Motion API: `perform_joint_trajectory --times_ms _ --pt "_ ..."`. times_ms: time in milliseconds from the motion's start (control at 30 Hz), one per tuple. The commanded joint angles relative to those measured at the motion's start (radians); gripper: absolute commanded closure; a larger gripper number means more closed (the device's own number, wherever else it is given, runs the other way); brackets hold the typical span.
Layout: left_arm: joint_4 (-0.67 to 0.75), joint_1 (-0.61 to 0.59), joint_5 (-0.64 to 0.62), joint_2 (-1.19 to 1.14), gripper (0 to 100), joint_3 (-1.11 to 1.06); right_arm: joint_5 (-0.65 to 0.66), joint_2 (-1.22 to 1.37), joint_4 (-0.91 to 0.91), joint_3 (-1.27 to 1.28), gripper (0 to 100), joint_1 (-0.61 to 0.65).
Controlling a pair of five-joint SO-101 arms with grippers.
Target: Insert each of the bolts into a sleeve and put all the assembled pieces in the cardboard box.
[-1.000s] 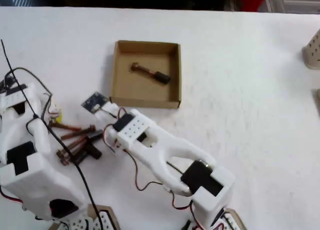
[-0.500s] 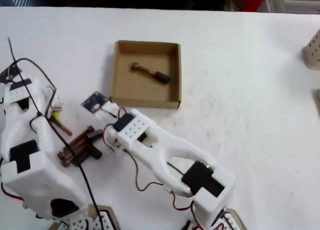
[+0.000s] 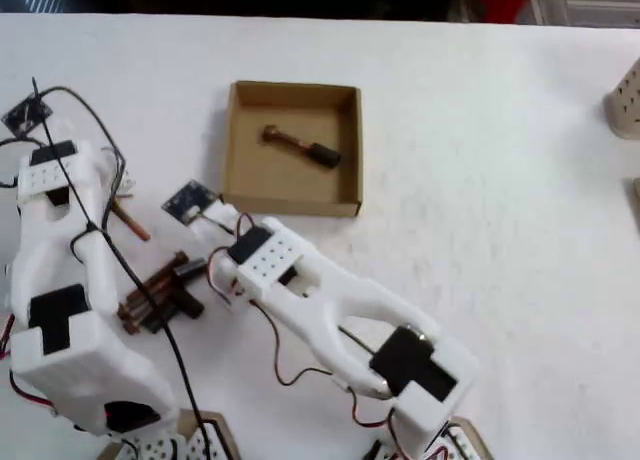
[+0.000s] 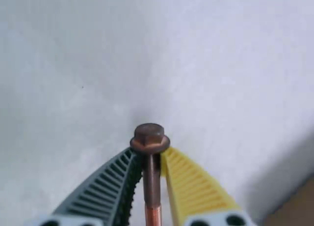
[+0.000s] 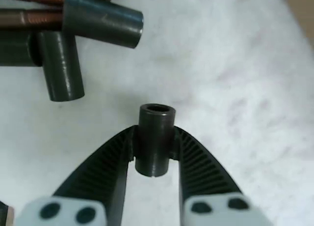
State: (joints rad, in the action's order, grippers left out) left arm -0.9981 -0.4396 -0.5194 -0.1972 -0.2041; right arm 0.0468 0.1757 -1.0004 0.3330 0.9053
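One bolt (image 4: 152, 186) clamped in left gripper (image 4: 151, 156) — one sleeve (image 5: 157, 122) clamped in right gripper (image 5: 154, 135); one assembly (image 3: 300, 146) boxed.

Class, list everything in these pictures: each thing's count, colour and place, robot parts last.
box: one, brown cardboard, mid-table.
assembled piece: one, copper and black, inside the box.
pile: several bolts and sleeves, copper and black, between the arms.
bolt: one, copper, in the left gripper.
sleeve: one, black, in the right gripper.
table: one, white.
left gripper: grey and yellow, shut on bolt.
right gripper: black, shut on sleeve.
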Motion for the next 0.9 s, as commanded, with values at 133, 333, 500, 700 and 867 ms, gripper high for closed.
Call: perform_joint_trajectory --times_ms 133,333,500,700,867 --pt "0.176 0.016 0.060 0.271 98 -0.130 0.002 -0.236 0.128 0.152 97.9 -0.028" --pt "0.252 0.016 0.074 0.352 98 -0.238 0.000 -0.398 0.289 0.305 97.9 -0.070" --pt "0.278 0.016 0.075 0.352 98 -0.273 0.000 -0.501 0.446 0.436 97.9 -0.071" --pt "0.324 0.016 0.080 0.357 98 -0.327 0.000 -0.590 0.618 0.548 97.9 -0.116" --pt "0.325 0.016 0.080 0.357 98 -0.330 0.000 -0.595 0.835 0.646 97.9 -0.117"
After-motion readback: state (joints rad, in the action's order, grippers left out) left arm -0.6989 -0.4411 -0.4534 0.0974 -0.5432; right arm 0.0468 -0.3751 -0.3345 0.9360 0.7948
